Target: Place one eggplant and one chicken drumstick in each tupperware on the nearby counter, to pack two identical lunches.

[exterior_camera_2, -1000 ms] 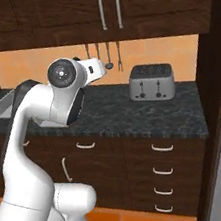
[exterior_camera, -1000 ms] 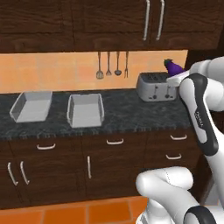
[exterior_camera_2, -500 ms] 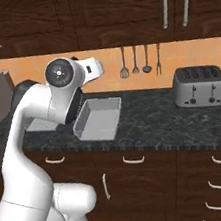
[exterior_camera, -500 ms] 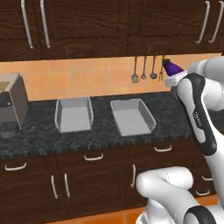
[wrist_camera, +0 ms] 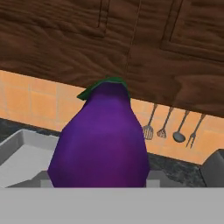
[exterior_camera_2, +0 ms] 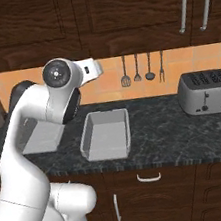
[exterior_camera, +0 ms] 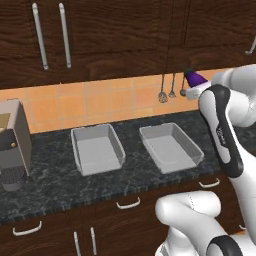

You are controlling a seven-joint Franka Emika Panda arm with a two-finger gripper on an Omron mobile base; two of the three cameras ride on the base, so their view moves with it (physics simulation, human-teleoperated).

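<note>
Eggplant (wrist_camera: 101, 140) — purple, green cap, gripped in gripper (exterior_camera: 196, 86), carried high over counter (exterior_camera: 130, 177) | left tub (exterior_camera: 96, 148) and right tub (exterior_camera: 170, 146) — both empty, side by side | step: lower over right tub, centre between walls, release low — it may roll.

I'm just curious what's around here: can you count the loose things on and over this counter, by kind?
Grey tubs: 2
Eggplant: 1
Toaster: 1
Hanging utensils: 4
Coffee machine: 1
Total: 9
</note>
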